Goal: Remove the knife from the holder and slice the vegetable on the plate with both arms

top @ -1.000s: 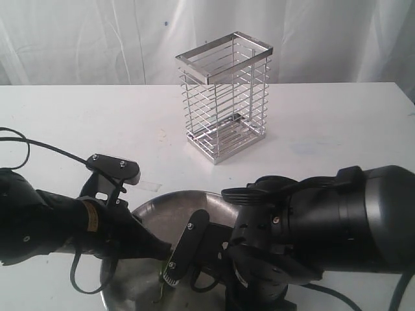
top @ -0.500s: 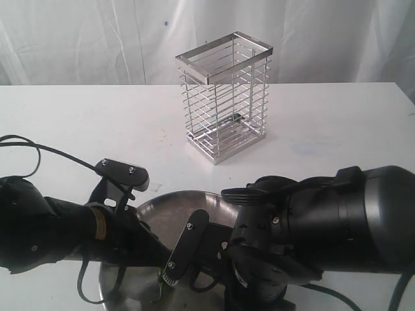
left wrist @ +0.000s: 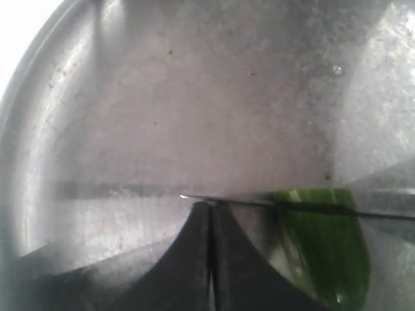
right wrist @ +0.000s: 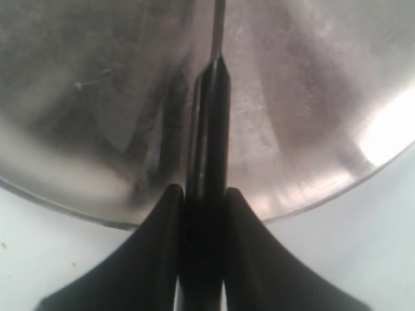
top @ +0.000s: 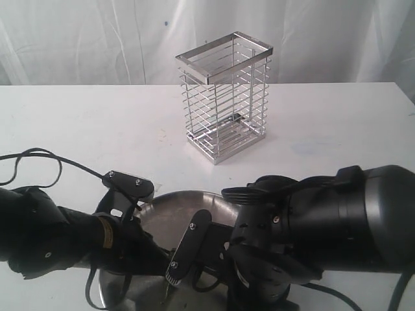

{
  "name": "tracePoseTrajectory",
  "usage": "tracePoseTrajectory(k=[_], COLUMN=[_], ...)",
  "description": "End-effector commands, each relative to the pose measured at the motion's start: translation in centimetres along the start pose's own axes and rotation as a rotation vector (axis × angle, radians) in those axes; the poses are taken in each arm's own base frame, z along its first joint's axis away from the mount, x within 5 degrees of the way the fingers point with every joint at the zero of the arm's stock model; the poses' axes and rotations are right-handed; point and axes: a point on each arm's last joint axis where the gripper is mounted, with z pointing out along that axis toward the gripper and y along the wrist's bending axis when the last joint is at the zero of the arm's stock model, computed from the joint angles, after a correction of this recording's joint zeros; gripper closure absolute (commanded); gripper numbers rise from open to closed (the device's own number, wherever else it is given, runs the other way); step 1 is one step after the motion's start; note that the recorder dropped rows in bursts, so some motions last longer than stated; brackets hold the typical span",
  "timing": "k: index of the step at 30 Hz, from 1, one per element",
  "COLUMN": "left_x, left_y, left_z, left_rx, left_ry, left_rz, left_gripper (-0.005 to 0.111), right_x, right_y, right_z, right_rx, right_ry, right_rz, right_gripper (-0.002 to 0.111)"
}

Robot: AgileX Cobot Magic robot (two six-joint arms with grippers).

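Right hand (right wrist: pixel 201 194) clamps the knife (right wrist: pixel 206 136) while left hand (left wrist: pixel 211 259), pressed closed, has slid lower-frame onto the plate (top: pixel 162 210) beside the vegetable (left wrist: pixel 324 240), readying slicing.

White table (top: pixel 78 129), wire holder (top: pixel 224 97) standing mid-table; steel plate (top: pixel 175 204) near front edge

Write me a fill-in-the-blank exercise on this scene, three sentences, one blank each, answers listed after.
1. The right gripper is shut on the dark handle of the ____.
2. The wire holder on the white table stands ____, with nothing inside it.
3. In the left wrist view, the thin blade lies across the green ____ on the steel plate.

Missing words: knife; upright; vegetable
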Motion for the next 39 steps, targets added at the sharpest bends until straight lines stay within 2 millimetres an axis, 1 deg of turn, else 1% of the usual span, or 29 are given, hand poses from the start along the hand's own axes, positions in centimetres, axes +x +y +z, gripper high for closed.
tracePoseTrajectory(k=[1, 6, 15, 18, 23, 26, 31, 37, 39], left_x=[-0.2, -0.6, -0.8, -0.7, 0.7, 0.9, 0.0, -1.2, -1.4], left_y=[-0.1, 0.0, -0.1, -0.1, 0.4, 0.4, 0.1, -0.2, -0.3], left_z=[-1.5, -2.7, -2.6, -1.7, 0.6, 0.9, -0.4, -3.1, -3.6], left_rx=[-0.001, -0.006, 0.007, 0.010, -0.017, -0.019, 0.000, 0.015, 0.020], left_ry=[-0.003, -0.017, -0.048, -0.049, 0.044, 0.054, -0.011, -0.080, -0.097], left_rz=[0.033, 0.040, 0.032, 0.032, 0.032, 0.034, 0.034, 0.063, 0.063], left_gripper=[0.107, 0.107, 0.107, 0.107, 0.107, 0.107, 0.107, 0.107, 0.107], right_x=[0.2, 0.2, 0.2, 0.2, 0.3, 0.3, 0.3, 0.3, 0.3], right_y=[-0.1, -0.1, -0.1, -0.1, -0.1, -0.1, -0.1, -0.1, -0.1], right_z=[-0.1, -0.1, -0.1, -0.1, -0.1, -0.1, -0.1, -0.1, -0.1], right_rx=[0.004, 0.004, 0.004, 0.004, 0.003, 0.003, 0.004, 0.004, 0.004], right_ry=[0.024, 0.024, 0.024, 0.024, 0.028, 0.033, 0.035, 0.031, 0.031], right_rz=[-0.011, -0.011, -0.011, -0.011, -0.009, -0.009, -0.009, -0.012, -0.012], right_gripper=[0.108, 0.108, 0.108, 0.108, 0.108, 0.108, 0.108, 0.108, 0.108])
